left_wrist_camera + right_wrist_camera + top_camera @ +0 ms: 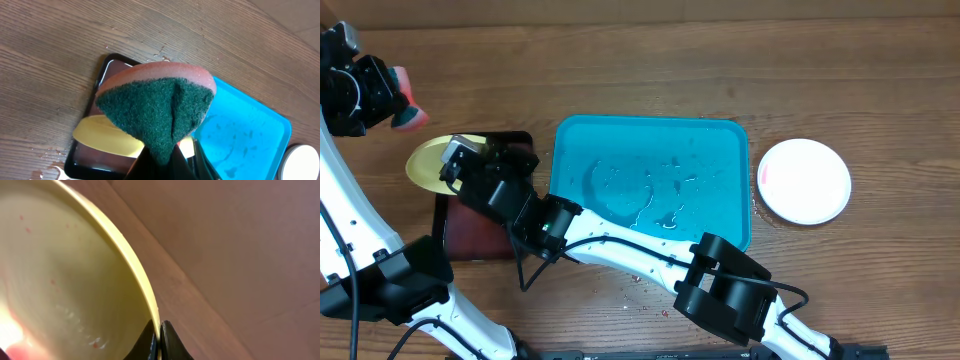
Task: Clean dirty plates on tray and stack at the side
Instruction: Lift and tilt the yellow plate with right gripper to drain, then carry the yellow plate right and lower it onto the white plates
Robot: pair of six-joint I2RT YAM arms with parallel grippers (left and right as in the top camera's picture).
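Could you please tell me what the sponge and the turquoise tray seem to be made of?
The pink-backed sponge with a dark green face looks like foam under a coarse, matte fibrous scouring pad. The large turquoise rectangular tray seems smooth, glossy plastic: water pools on it.

Left arm (350, 215) rises along the 9 o'clock edge, its wrist turned toward 3 o'clock. Left gripper (396, 100) sits at 10 o'clock, clamped on the sponge (155, 115). Right arm (620, 243) extends from 5 o'clock toward 9 o'clock. Right gripper (159, 332) pinches the rim of the yellow-green plate (60, 270).
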